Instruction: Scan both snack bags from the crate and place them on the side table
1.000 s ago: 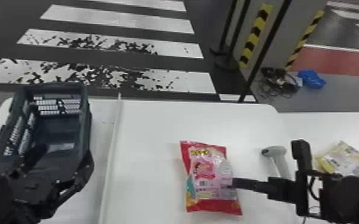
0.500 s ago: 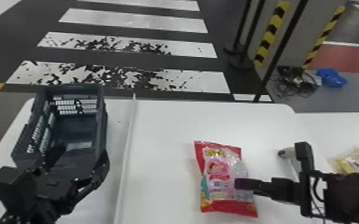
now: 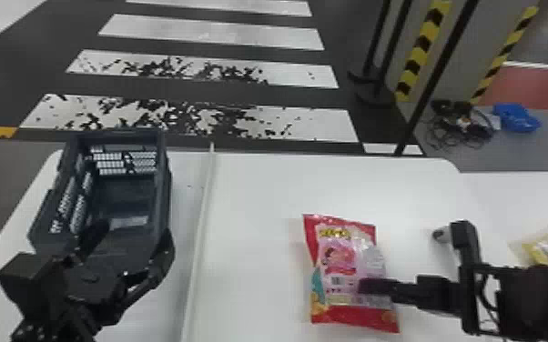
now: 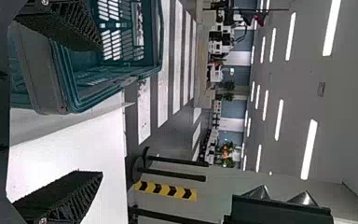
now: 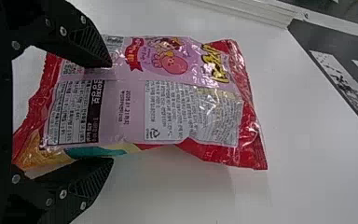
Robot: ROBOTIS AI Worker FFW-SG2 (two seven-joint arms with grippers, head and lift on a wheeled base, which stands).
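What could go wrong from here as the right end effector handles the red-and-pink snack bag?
One finger of the right end effector overlaps the snack bag's printed face, so closing might crumple or push it. In the head view, the pale scanner appears close beside that end effector and could get bumped.

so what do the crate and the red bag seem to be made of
The crate looks like rigid moulded plastic with a fairly smooth finish, going by its ribbed rim and the neat rows of openings in its walls. The red bag seems to be thin, glossy printed film: it wrinkles and throws bright glints. Whether it has a foil layer, I can't tell.
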